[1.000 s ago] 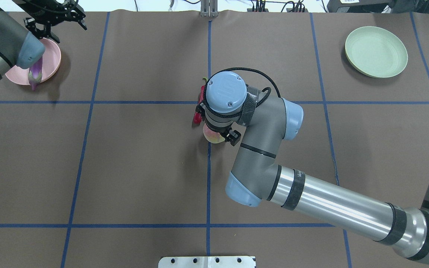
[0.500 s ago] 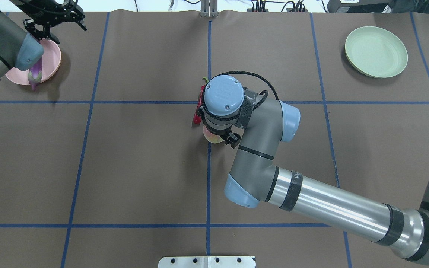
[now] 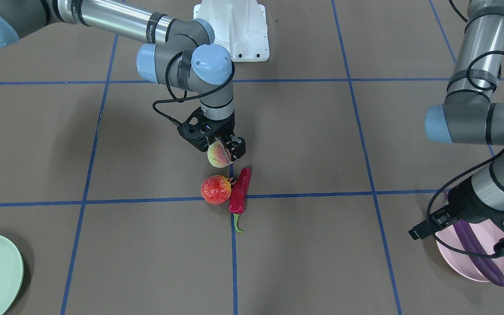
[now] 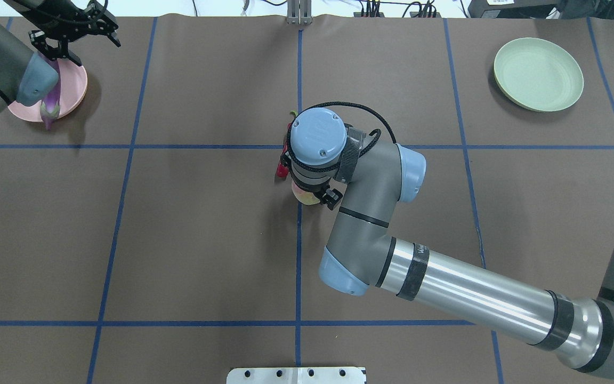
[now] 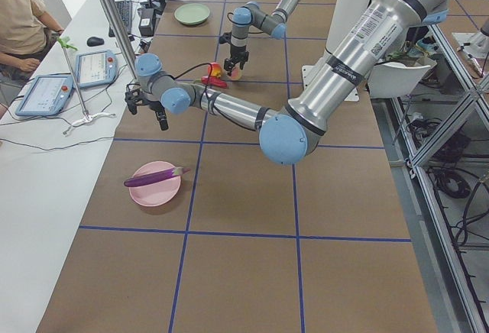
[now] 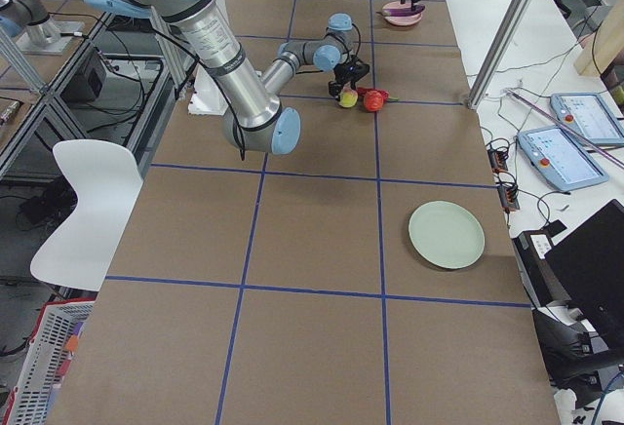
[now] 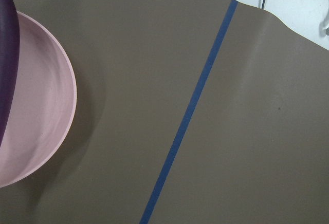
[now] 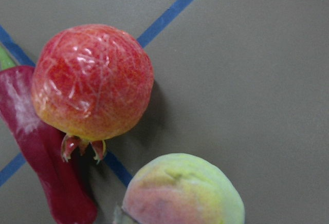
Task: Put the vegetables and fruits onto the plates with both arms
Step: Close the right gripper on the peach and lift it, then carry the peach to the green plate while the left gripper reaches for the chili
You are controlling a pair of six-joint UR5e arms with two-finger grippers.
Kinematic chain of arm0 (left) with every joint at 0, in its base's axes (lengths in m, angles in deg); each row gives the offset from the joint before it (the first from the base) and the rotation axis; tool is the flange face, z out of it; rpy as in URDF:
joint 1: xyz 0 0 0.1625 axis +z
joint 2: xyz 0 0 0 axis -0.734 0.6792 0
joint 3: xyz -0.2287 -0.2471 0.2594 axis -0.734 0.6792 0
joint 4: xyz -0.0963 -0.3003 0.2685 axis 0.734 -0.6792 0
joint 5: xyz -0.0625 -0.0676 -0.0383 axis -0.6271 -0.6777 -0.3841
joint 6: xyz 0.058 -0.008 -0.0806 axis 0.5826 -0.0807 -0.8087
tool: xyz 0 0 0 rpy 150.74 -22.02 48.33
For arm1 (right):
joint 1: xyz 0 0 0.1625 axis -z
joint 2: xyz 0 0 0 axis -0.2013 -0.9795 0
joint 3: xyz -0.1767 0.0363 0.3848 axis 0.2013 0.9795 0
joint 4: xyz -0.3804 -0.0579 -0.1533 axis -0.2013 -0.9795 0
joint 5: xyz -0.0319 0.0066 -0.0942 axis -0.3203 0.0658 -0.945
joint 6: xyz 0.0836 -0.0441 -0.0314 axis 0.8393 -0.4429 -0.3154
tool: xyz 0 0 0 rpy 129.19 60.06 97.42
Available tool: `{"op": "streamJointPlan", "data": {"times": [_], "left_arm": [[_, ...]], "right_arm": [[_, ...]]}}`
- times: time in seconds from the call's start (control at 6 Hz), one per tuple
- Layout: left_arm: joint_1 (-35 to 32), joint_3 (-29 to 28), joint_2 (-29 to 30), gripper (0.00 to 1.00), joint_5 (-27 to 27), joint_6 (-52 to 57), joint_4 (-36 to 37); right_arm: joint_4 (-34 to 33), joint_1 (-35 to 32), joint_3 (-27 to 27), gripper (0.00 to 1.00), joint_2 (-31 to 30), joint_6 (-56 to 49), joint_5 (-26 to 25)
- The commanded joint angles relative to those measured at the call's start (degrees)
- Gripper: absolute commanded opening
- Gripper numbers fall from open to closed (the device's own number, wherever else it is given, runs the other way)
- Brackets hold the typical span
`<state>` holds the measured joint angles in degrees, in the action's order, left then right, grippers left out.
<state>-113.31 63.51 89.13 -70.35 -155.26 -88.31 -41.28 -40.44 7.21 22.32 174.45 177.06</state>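
Observation:
The purple eggplant (image 3: 479, 253) lies across the pink plate (image 3: 451, 256) with one end over the rim. My left gripper (image 4: 75, 37) hangs open above the plate's far side, holding nothing. At the table's middle, the peach (image 3: 217, 157) sits between the fingers of my right gripper (image 3: 221, 153), which looks open and low around it. Just beyond the peach lie the pomegranate (image 3: 216, 189) and the red chili (image 3: 239, 192), touching each other. In the right wrist view the pomegranate (image 8: 92, 82) and chili (image 8: 46, 167) lie above the peach (image 8: 185, 193). The mint green plate (image 4: 539, 74) holds nothing.
Blue tape lines grid the brown table cover. The white base block (image 3: 234, 26) stands at the robot's edge. A seated person (image 5: 23, 20) and tablets (image 5: 95, 66) are at a side desk beyond the table's far edge.
My right wrist has shifted slightly lower around the peach, which has stayed put. The left gripper has drawn a little nearer to the pink plate, away from the far edge.

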Motion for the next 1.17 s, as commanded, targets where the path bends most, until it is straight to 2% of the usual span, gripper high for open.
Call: {"op": "streamJointPlan", "data": {"times": [0.0, 0.33, 0.5, 0.83, 1.0], "left_arm": [[0.00, 0.49, -0.17, 1.00, -0.06, -0.09, 0.01], [0.61, 1.37, -0.17, 1.00, -0.06, -1.67, 0.09], [1.31, 2.77, -0.08, 1.00, -0.06, -4.11, 0.27], [7.26, 5.06, 2.01, 1.00, 1.76, -11.05, 0.09], [12.43, 6.37, 3.59, 1.00, 6.31, -11.78, 0.01]], "right_arm": [[0.50, -0.18, 0.09, 0.00, 0.02, -0.53, -0.11], [0.07, -1.84, -2.37, 0.00, -0.16, -0.72, 0.41], [-2.11, -4.63, -5.94, 0.00, -1.38, -1.15, 2.24], [-4.68, -12.61, -13.25, 0.00, -9.34, -12.68, 6.71], [-4.77, -17.53, -13.01, 0.00, -11.21, -20.33, 9.18]]}}
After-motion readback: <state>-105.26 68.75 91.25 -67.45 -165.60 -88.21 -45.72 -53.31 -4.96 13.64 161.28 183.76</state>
